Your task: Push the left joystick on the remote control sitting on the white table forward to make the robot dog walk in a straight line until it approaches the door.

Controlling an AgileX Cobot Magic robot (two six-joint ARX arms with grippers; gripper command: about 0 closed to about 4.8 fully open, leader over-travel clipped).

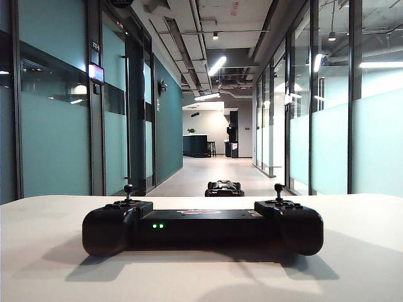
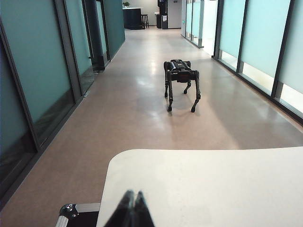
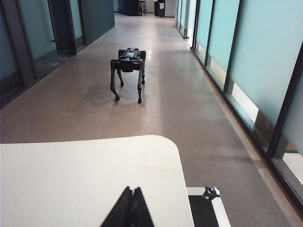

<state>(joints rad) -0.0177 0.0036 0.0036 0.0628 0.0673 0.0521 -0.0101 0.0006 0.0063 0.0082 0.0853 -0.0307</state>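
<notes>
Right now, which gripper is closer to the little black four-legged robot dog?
Right, probably. The right gripper faces the robot dog straight ahead; from the left gripper it stands off-centre.

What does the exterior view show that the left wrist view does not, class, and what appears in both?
Only the exterior view shows the remote control with its left joystick, right joystick and green lights.

Only the left wrist view shows the left tool, shut, over the table by its left edge, a metal-cornered case on the floor, and the robot dog's legs.

Both show the white table, the robot dog standing in the corridor, and the glass walls.
</notes>
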